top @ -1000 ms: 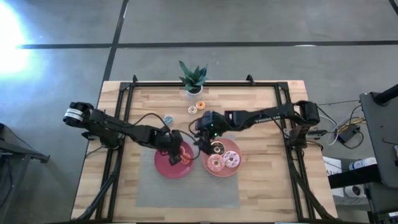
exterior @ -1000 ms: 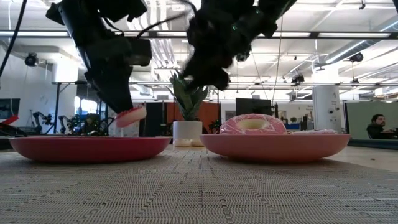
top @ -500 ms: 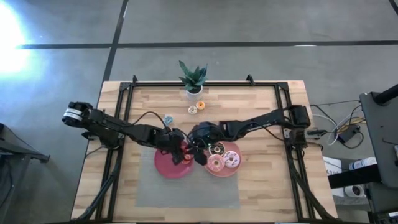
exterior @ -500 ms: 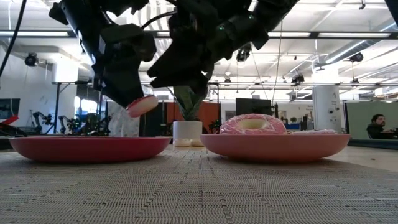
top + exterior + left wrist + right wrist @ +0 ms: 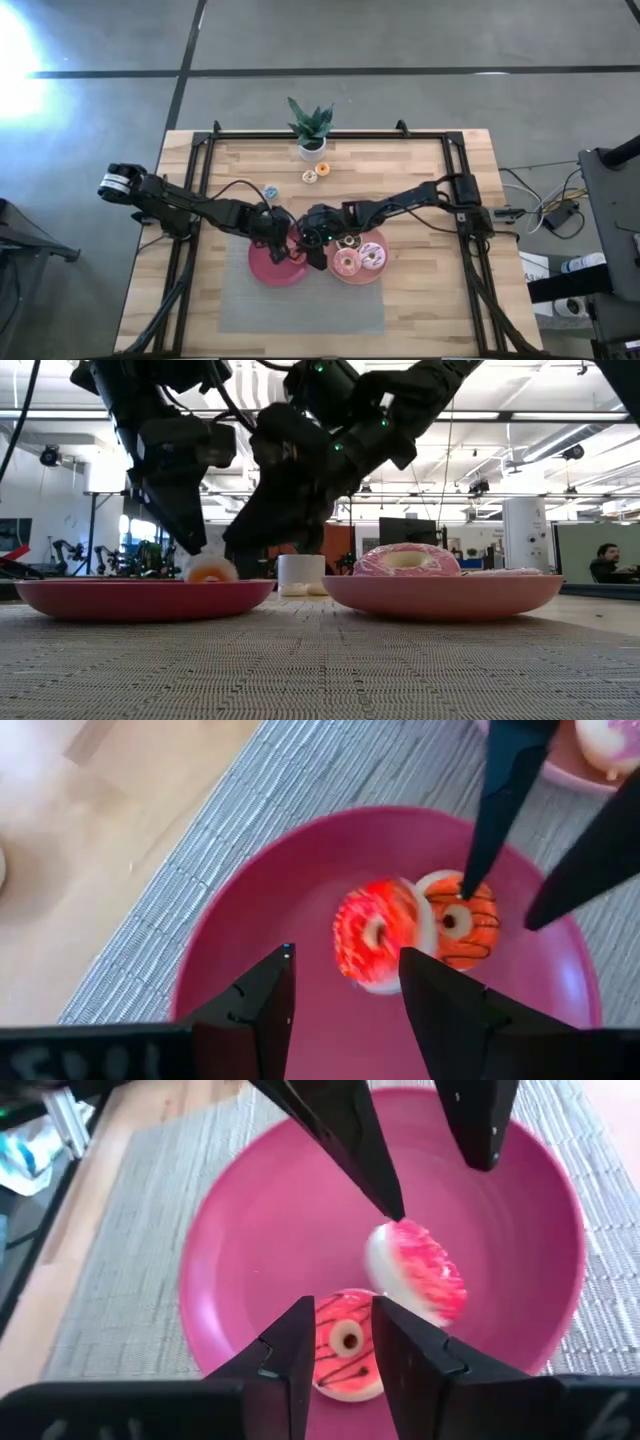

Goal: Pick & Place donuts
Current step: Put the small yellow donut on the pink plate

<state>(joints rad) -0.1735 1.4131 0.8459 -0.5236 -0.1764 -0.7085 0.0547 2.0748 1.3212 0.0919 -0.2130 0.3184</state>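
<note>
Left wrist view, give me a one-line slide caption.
Left pincer open above red donut and orange donut in the pink plate.

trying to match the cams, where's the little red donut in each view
High view: red donut shows only as a small red spot on the left plate, between both grippers.
Low view: not identifiable.
Left wrist view: plate centre, beside the orange donut.
Right wrist view: tilted by the orange donut.
Shared landmark: left plate.
</note>
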